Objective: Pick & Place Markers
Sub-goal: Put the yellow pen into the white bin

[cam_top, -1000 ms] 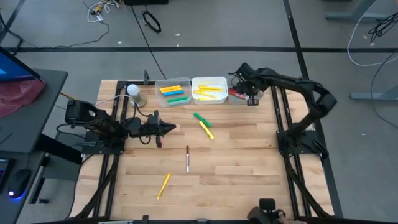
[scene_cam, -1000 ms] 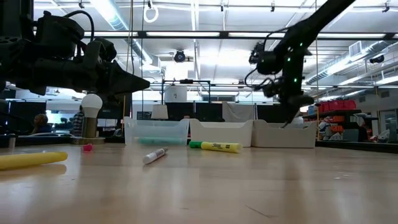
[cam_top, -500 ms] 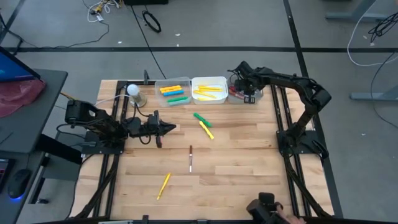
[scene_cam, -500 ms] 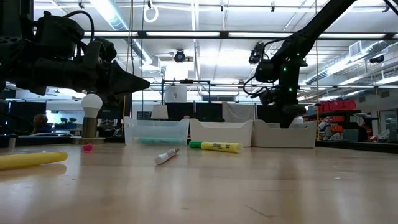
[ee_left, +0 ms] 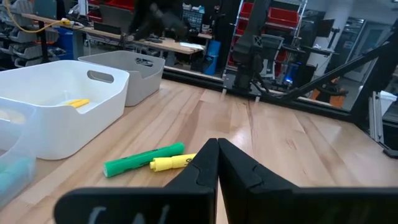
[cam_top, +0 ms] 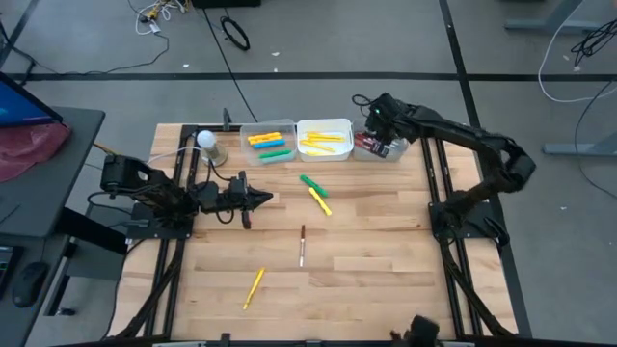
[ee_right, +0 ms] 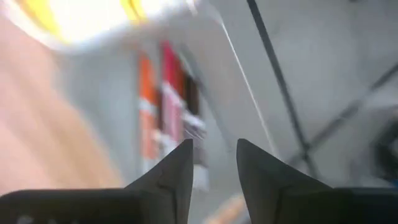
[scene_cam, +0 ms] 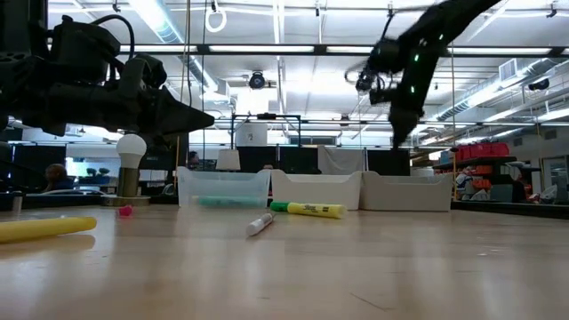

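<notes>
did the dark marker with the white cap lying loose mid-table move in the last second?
Yes. The dark marker with the white cap has rolled toward the table's right side, away from the stationary yellow marker at the front.

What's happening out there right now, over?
Right gripper open, empty, above right bin. Left gripper shut, waiting. Four markers loose on table. Nothing blocking.

Three bins (cam_top: 324,140) line the table's (cam_top: 386,251) far edge, loose markers (cam_top: 314,193) before them
</notes>
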